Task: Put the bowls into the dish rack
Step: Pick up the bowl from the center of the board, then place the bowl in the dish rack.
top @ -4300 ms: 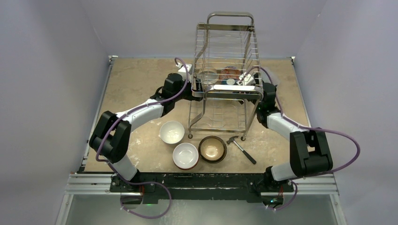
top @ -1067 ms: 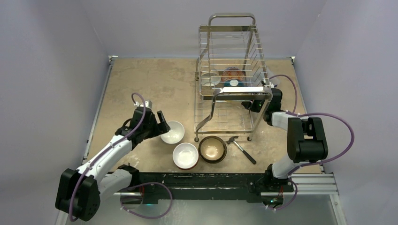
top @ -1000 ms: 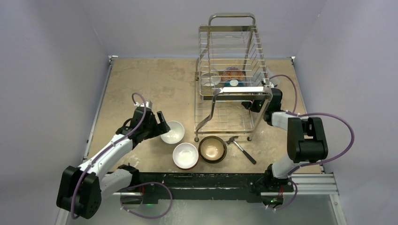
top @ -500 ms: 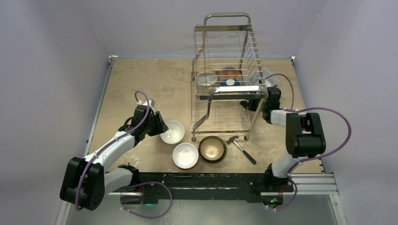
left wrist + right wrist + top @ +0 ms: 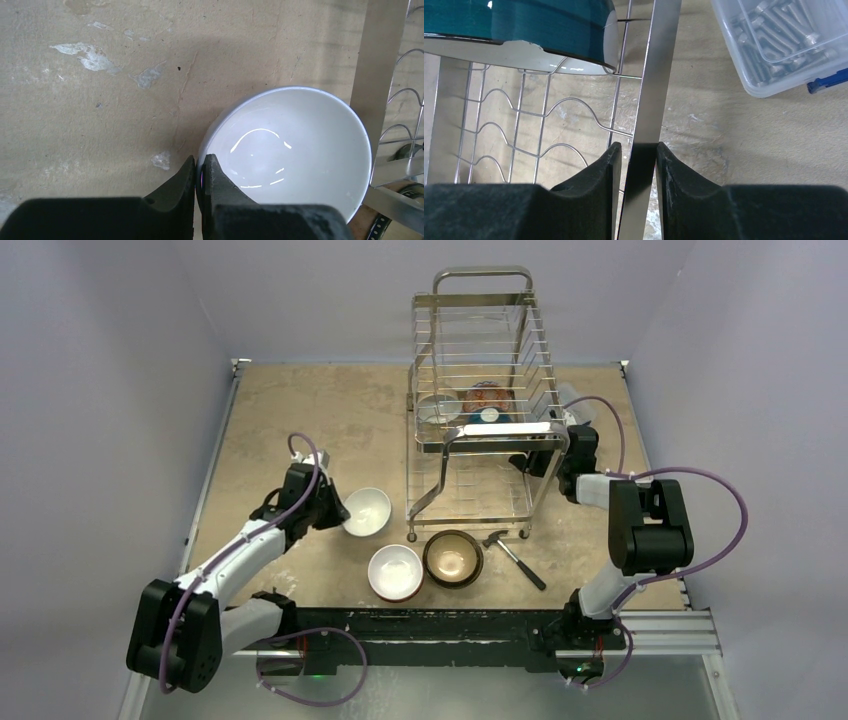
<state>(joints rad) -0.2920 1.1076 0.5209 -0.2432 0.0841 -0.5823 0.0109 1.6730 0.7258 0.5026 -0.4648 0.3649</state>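
Note:
My left gripper (image 5: 338, 512) (image 5: 200, 167) is shut on the near rim of a white bowl (image 5: 366, 511) (image 5: 290, 150), one finger inside and one outside. A second white bowl (image 5: 395, 570) and a dark brown bowl (image 5: 453, 558) sit near the table's front. The chrome dish rack (image 5: 485, 340) stands behind them, with several bowls on its lower tier, among them a teal-sided one (image 5: 524, 25). My right gripper (image 5: 543, 462) (image 5: 638, 145) is partly open around the rack's flat corner post (image 5: 656, 75).
A hammer (image 5: 515, 550) lies to the right of the dark brown bowl, by the rack's front leg. A clear plastic box of bolts (image 5: 784, 40) sits on the table just right of the rack. In the left wrist view the rack's post stands against the held bowl's right side.
The left gripper has closed on the white bowl's rim. The rack has shifted a little to the left with the right gripper on its post.

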